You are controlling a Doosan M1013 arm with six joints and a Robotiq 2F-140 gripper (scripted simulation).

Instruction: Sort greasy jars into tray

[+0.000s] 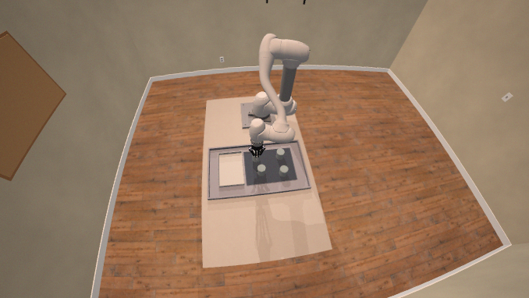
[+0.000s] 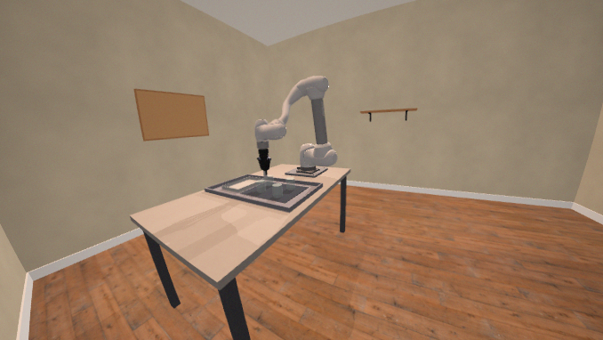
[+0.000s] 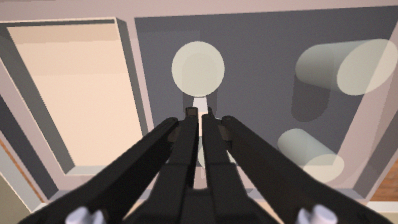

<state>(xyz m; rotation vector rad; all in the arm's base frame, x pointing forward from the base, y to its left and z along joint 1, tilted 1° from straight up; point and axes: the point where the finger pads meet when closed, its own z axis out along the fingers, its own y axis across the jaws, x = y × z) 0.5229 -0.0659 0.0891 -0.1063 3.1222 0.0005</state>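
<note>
My gripper (image 1: 257, 157) (image 2: 265, 175) (image 3: 200, 103) points down with its fingertips together, shut on nothing, low by the back-left jar (image 1: 255, 160). The fingers largely hide that jar in the wrist view; contact cannot be told. The front-left jar (image 1: 261, 169) (image 3: 198, 68) stands on the dark mat (image 1: 271, 164) (image 3: 260, 60), just ahead of the fingertips. The front-right jar (image 1: 283, 170) (image 2: 277, 190) (image 3: 367, 67) and back-right jar (image 1: 280, 154) (image 3: 320, 162) also stand on the mat. All are pale green and look alike. The cream tray (image 1: 232, 186) (image 3: 129, 75) holds no jar.
The tray lies left of the mat, close to its edge. A steel table top (image 1: 230, 193) with a dark raised rim surrounds both and sits on a light wooden table (image 1: 234, 230) (image 2: 191, 240). The arm's base stands behind it.
</note>
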